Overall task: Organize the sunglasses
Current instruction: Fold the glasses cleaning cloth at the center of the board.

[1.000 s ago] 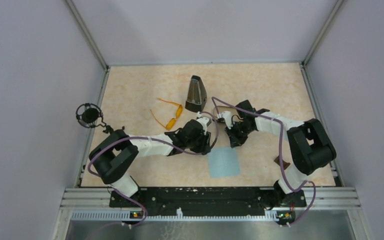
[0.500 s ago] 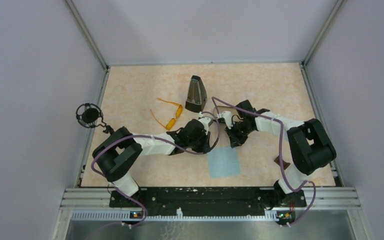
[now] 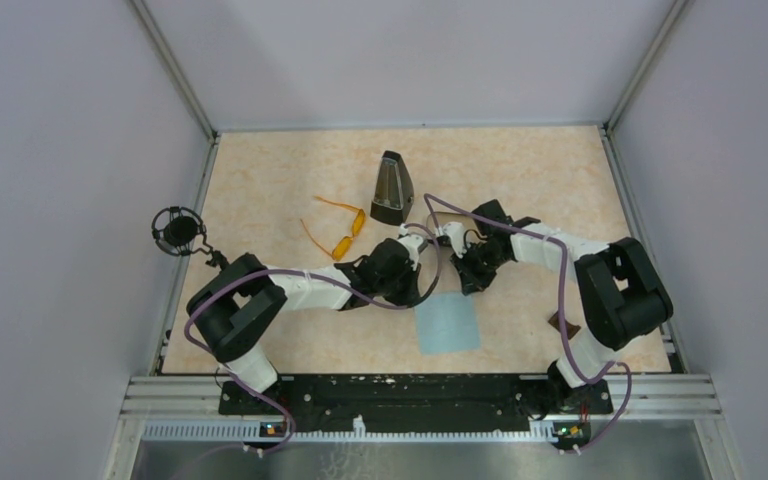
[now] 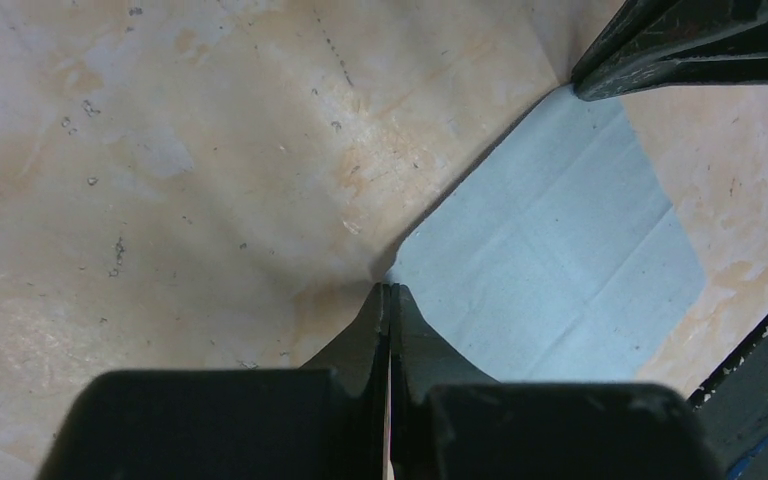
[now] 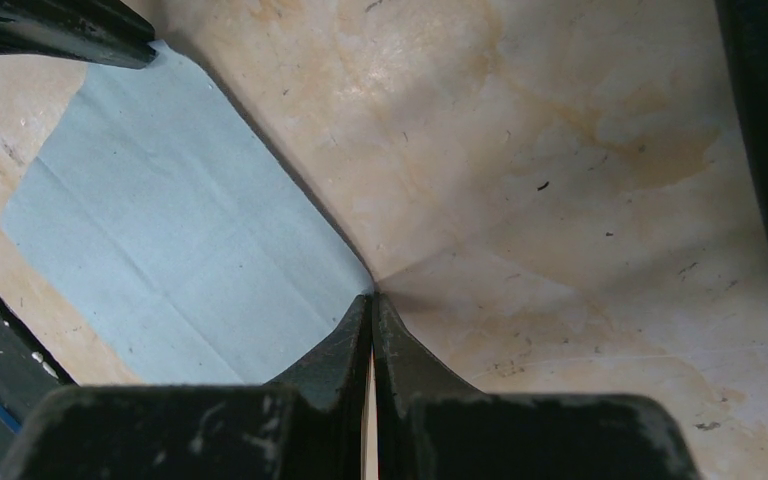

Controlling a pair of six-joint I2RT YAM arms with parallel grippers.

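Observation:
The sunglasses (image 3: 344,238), orange with thin arms, lie open on the table left of a black metronome (image 3: 392,188) that stands upright. Neither gripper touches them. A light blue cloth (image 3: 447,322) lies flat nearer the arms. My left gripper (image 4: 390,290) is shut, its tips pinching the cloth's (image 4: 550,270) far left corner. My right gripper (image 5: 372,298) is shut in the same way on the cloth's (image 5: 180,260) far right corner. In the top view the two grippers (image 3: 422,291) (image 3: 466,287) stand close together at the cloth's far edge.
A round black mesh object (image 3: 178,230) on a stalk stands at the table's left edge. A small brown item (image 3: 563,325) lies beside the right arm's base. Grey walls enclose the table on three sides.
My left gripper has closed onto the cloth's far left corner. The right gripper has stayed shut on the other corner, and the sunglasses and metronome have not moved.

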